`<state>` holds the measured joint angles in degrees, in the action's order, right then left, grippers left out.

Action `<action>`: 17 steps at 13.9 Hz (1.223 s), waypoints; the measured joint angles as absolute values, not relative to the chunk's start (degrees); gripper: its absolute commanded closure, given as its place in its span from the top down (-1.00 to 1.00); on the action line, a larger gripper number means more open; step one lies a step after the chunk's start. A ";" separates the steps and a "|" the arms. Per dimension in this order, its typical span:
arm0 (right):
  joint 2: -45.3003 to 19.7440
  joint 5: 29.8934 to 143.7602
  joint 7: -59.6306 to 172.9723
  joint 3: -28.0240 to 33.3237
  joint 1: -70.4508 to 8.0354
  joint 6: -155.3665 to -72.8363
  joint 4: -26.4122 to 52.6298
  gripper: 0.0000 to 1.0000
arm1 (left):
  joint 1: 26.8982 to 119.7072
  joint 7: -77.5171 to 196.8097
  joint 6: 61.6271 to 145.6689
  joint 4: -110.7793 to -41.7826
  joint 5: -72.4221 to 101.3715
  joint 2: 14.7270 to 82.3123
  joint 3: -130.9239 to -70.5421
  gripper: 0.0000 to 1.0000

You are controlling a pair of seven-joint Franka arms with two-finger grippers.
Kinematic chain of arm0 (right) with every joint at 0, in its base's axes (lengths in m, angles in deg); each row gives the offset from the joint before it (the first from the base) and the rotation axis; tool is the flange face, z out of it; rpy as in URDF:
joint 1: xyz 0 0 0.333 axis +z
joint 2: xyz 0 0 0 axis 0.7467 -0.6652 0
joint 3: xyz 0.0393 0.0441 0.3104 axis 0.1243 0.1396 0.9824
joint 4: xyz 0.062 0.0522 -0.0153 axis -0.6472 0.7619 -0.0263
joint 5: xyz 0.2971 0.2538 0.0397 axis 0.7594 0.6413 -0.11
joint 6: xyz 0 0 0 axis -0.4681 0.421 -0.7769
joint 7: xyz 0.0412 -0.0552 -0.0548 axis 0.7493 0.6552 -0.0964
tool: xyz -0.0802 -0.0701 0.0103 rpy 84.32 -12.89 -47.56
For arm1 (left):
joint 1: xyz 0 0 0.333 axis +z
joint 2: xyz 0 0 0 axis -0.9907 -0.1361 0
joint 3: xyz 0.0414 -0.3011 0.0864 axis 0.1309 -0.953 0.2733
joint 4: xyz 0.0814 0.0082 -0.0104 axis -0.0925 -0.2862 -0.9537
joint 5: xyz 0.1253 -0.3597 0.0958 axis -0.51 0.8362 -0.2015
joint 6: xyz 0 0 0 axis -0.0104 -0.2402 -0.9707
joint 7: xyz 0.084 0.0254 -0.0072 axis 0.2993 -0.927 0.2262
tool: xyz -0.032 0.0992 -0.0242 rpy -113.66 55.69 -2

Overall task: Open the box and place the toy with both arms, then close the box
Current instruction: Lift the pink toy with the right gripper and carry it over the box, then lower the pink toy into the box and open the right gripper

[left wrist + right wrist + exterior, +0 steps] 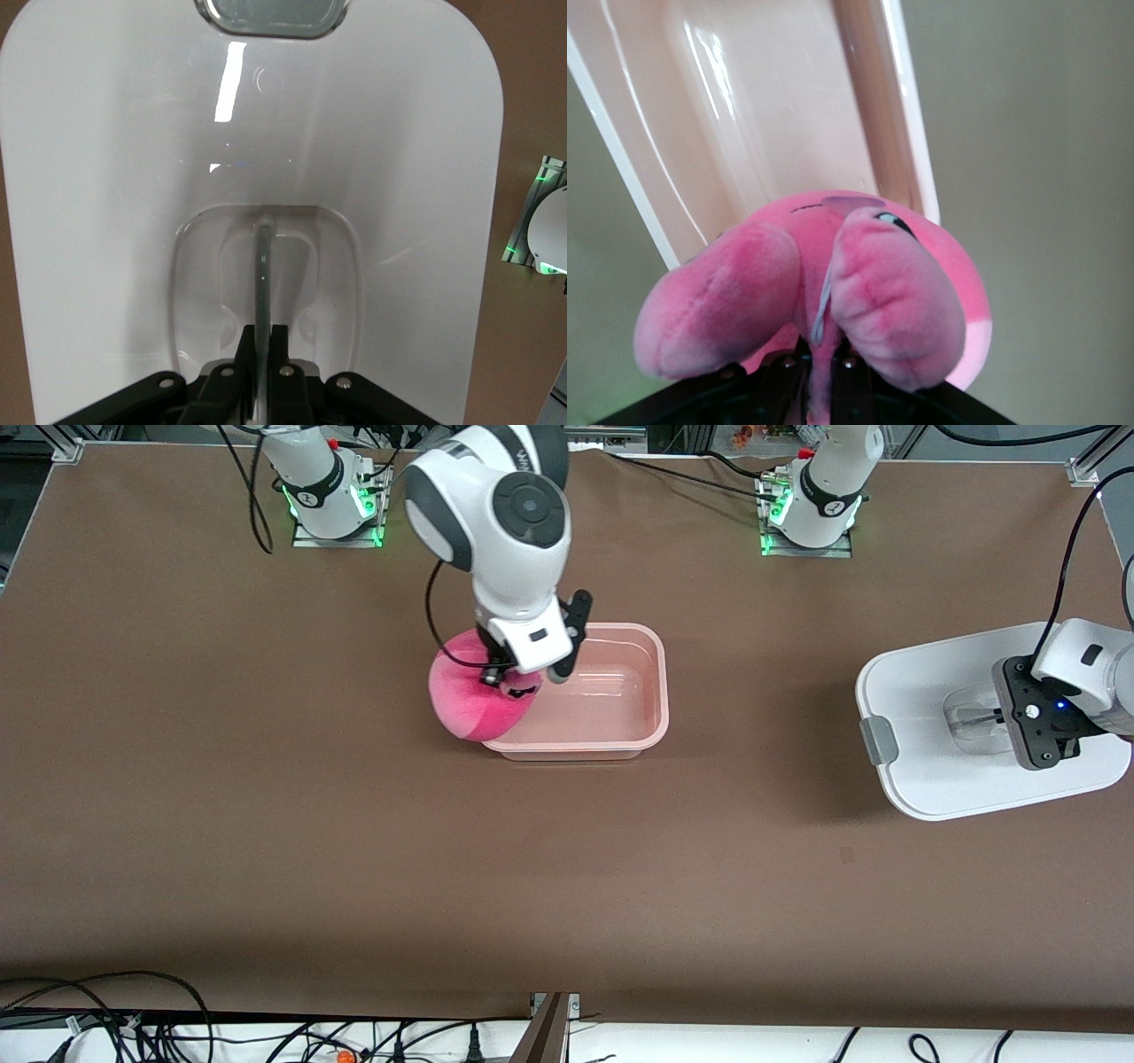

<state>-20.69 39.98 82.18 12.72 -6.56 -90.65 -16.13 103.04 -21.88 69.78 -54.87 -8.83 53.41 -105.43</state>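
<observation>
white arms [496,522], grey joints, black cables

From my station the table [266,779] was evenly lit from overhead, with soft shadows under the lid [930,691] and beside the tub [638,691]. A bright streak of glare ran down the lid in the left wrist view, and highlights glinted on the tub's floor. In the right wrist view the toy [859,283] sat close and slightly soft.
</observation>
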 measured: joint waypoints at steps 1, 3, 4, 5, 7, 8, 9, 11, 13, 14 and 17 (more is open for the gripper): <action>-21.82 39.98 82.18 12.75 -5.44 -90.49 -17.40 -1.00 | 103.06 -21.88 69.78 -54.87 -8.83 53.41 -105.43 -1.00; -23.49 39.95 82.18 12.75 -4.19 -90.31 -18.73 -1.00 | 103.12 -21.88 69.78 -54.87 -8.83 53.41 -105.43 -1.00; -24.15 39.94 82.18 12.74 -4.09 -90.31 -19.03 -1.00 | 103.15 -21.88 69.78 -54.87 -8.83 53.40 -105.43 -1.00; -24.77 39.94 82.18 12.71 -4.10 -90.38 -19.11 -1.00 | 103.16 -21.88 69.78 -54.87 -8.83 53.41 -105.43 -1.00; -26.08 39.93 82.18 12.69 -4.09 -90.71 -19.20 -1.00 | 103.16 -21.88 69.78 -54.87 -8.83 53.41 -105.44 -1.00; -26.84 39.93 82.18 12.69 -4.04 -90.87 -19.24 -1.00 | 103.16 -21.88 69.78 -54.87 -8.83 53.41 -105.44 -1.00; -27.71 39.93 82.18 12.70 -3.86 -91.12 -19.27 -1.00 | 103.16 -21.88 69.78 -54.87 -8.83 53.41 -105.44 -1.00; -29.59 39.93 82.18 12.70 -3.48 -92.16 -19.35 -1.00 | 103.17 -21.88 69.78 -54.87 -8.83 53.40 -105.44 -1.00; -31.61 39.64 82.18 12.70 -3.32 -93.78 -19.40 -1.00 | 103.17 -21.88 69.77 -54.87 -8.83 53.40 -105.44 -1.00; -32.59 39.40 82.18 12.70 -3.28 -94.71 -19.41 -1.00 | 103.17 -21.88 69.77 -54.87 -8.83 53.40 -105.44 -1.00; -34.51 38.71 82.17 12.70 -2.98 -96.49 -19.44 -0.63 | 103.17 -21.99 69.77 -54.87 -8.83 53.40 -105.44 -1.00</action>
